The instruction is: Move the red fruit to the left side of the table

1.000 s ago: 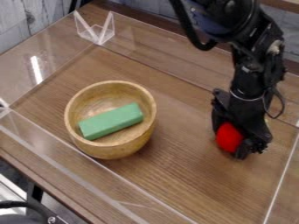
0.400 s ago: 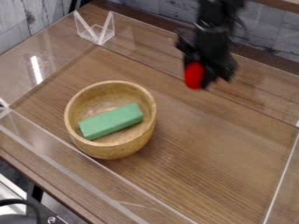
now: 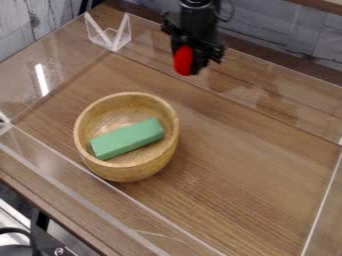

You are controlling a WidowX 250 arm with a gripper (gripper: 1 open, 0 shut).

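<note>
One gripper (image 3: 187, 62) points down, gripping red fruit (image 3: 186, 61).

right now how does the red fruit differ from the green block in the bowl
The red fruit is round and bright red; the green block is long, flat-sided and green. The fruit is held in the shut gripper above the table; the block lies loose inside the wooden bowl. The fruit looks smaller than the block. Both are small next to the bowl.
</note>
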